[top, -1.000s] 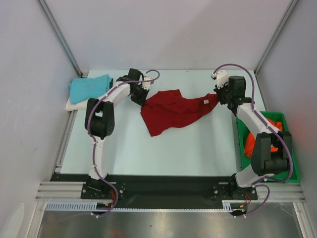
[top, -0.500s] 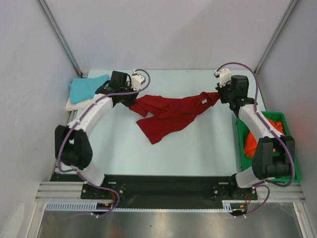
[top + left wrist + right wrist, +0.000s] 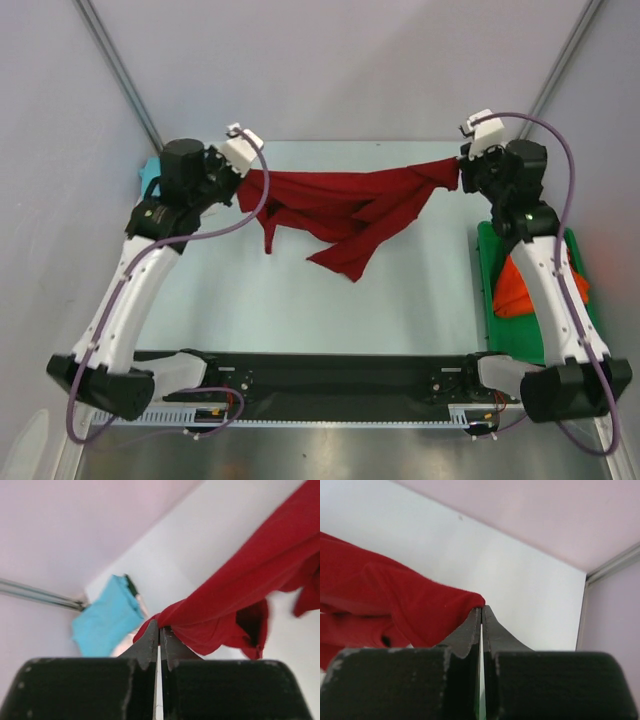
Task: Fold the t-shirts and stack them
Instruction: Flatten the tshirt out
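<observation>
Since a second ago both arms have risen and swung apart. They have carried the dark red t-shirt (image 3: 350,205) up off the tabletop (image 3: 300,300), where it lay crumpled. It now spans the far side of the top view from about 10 o'clock to 2 o'clock.

The left tool (image 3: 243,178) is pinched tight on one bunched end of the cloth, its tips nearly meeting in the wrist view. The right tool (image 3: 461,172) is clamped the same way on the other end. The upper edge runs nearly taut between them, while twisted folds sag toward the centre. Whether the lowest fold touches the tabletop cannot be told.

The stretch looks meant to let the weight shake out the tangle, so the shirt can be laid flat for folding. The hanging part is not yet spread, so I judge the folding barely begun.

The turquoise t-shirt (image 3: 105,617) lies folded in the 10 o'clock corner, likely the start of the stack. The orange t-shirt (image 3: 515,290) waits in the green tray (image 3: 487,240) at about 4 o'clock.
</observation>
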{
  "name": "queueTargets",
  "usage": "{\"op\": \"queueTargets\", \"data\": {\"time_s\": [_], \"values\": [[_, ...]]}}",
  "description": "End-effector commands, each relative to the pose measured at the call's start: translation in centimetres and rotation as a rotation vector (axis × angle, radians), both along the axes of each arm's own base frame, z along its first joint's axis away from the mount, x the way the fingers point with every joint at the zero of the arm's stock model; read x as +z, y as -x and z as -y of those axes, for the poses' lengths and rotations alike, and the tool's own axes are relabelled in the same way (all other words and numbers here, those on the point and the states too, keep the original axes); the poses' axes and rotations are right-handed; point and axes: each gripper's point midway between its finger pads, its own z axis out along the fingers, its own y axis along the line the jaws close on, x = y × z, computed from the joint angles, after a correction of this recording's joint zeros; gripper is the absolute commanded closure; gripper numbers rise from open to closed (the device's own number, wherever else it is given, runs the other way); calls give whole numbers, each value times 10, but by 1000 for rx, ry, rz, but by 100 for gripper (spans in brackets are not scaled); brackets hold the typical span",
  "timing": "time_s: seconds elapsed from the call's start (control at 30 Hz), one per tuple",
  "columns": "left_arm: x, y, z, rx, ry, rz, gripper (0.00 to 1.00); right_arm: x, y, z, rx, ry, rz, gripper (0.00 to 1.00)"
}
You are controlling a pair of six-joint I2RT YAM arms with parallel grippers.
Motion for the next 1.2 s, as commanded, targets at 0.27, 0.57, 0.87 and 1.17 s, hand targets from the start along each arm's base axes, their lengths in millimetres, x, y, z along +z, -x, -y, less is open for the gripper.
{"op": "queueTargets", "data": {"time_s": [0.27, 0.57, 0.87, 1.17], "values": [[39, 7, -14, 20, -57, 180, 92, 19, 46, -6, -46, -131, 85, 100], [-114, -44, -18, 72, -114, -142, 99, -66, -35, 13, -58, -158, -122, 100], [-181, -182, -15, 260, -44, -190, 83, -129, -129, 14, -48, -173, -193, 100], [-208, -113, -46, 327, 43, -372, 28, -131, -131, -19, 13, -178, -203, 100]]}}
